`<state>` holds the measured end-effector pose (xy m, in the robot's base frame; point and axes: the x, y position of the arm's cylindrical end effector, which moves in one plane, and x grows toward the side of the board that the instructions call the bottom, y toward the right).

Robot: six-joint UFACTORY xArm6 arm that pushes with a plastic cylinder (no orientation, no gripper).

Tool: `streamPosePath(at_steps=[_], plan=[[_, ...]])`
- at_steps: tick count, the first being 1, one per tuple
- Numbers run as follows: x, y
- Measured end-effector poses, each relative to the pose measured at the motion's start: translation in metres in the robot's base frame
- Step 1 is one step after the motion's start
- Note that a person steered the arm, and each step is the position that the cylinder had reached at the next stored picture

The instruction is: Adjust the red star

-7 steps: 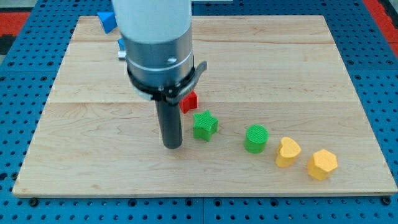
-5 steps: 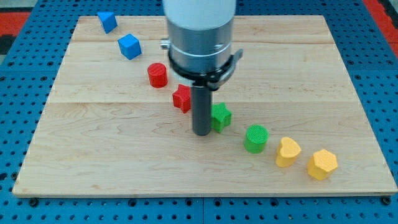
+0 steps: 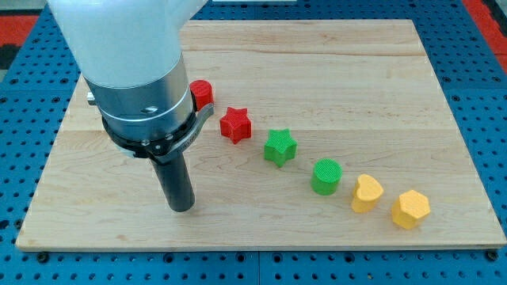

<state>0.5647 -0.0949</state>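
The arm has no pincer, just a dark rod, so nothing opens or shuts. The tip (image 3: pixel 181 207) sits on the worktop (image 3: pixel 412 95), well apart from the red star (image 3: pixel 235 124), down toward the view's left. The star lies between a red round block (image 3: pixel 201 94) and the green star (image 3: pixel 280 147). The blocks make a slanted row, so maybe the star needs a nudge to line up.
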Motion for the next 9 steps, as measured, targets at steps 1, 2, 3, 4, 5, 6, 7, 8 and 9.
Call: streamPosePath(at_steps=[1,2,3,4,5,6,7,8,9], plan=[[0.000,0.000],[0.000,0.000],[-0.015,-0.012],[-0.072,-0.018],[-0.094,-0.021],[-0.081,-0.057],[-0.088,-0.028],[-0.089,0.008],[-0.097,0.019]])
